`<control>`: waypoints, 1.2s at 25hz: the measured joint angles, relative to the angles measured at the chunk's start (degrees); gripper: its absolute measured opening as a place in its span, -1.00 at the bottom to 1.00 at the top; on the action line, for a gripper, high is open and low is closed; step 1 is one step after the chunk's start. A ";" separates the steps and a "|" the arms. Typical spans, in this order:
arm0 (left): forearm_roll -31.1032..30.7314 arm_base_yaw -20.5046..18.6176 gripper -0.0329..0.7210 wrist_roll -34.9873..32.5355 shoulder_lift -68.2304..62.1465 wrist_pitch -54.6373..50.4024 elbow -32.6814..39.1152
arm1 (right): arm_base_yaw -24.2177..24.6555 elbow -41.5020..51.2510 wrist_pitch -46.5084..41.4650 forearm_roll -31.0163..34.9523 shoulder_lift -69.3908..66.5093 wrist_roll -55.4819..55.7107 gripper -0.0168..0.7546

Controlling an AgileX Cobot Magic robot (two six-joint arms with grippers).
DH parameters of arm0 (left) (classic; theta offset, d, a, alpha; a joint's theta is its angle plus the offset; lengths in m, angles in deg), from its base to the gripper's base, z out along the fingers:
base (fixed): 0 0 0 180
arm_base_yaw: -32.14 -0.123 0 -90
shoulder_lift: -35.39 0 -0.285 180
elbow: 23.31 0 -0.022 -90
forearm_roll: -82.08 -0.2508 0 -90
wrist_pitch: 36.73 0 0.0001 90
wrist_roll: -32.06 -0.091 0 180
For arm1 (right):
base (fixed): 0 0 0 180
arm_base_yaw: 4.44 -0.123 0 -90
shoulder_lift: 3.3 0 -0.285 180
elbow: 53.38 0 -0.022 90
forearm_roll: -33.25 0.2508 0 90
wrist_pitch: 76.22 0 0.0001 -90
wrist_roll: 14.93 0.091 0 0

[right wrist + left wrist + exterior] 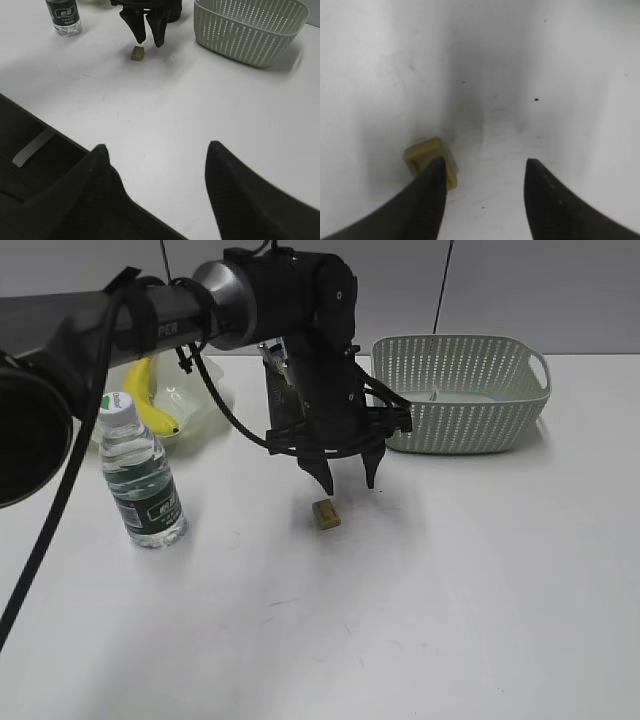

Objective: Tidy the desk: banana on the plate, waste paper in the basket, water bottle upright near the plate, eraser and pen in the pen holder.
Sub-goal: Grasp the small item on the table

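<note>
The white desk [480, 600] fills the exterior view, its surface faintly scuffed. The left arm [150, 320] reaches in from 9 o'clock and bends down over the middle of the tabletop. At 2 o'clock sits the sage-green basket [462, 390], perforated sides upright, something pale lying on its floor, too indistinct to name. At 10 o'clock the pale-green plate [205, 405] with its ruffled rim holds the banana [148, 395], which lies curved inside it. Just in front of the plate, at 8 o'clock, the water bottle [140, 480] stands upright with its cap on.

The left gripper [348, 480] hangs over the desk centre, fingers spread apart and pointing down, gripping nothing. The eraser [325, 513], a small yellowish block, lies flat on the desk just below and to 7 o'clock of those fingertips. In the left wrist view the eraser [431, 161] sits at 8 o'clock, partly hidden behind one dark finger [427, 200] rather than in the gap between the two; whether finger and eraser touch cannot be told.

The right gripper [157, 165] is seen in its own wrist view, fingers wide apart and empty, above the near edge of the desk, well apart from the eraser [138, 53] at 11 o'clock.
</note>
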 joint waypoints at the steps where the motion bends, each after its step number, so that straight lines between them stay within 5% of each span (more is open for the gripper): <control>1: 0.06 0.00 0.09 0.00 0.27 0.00 -0.19 | 0.00 0.00 0.00 0.00 0.00 0.00 0.27; 30: -1.05 -0.05 0.09 -0.72 3.11 -0.12 7.88 | 0.00 0.00 0.00 0.00 0.00 0.00 0.27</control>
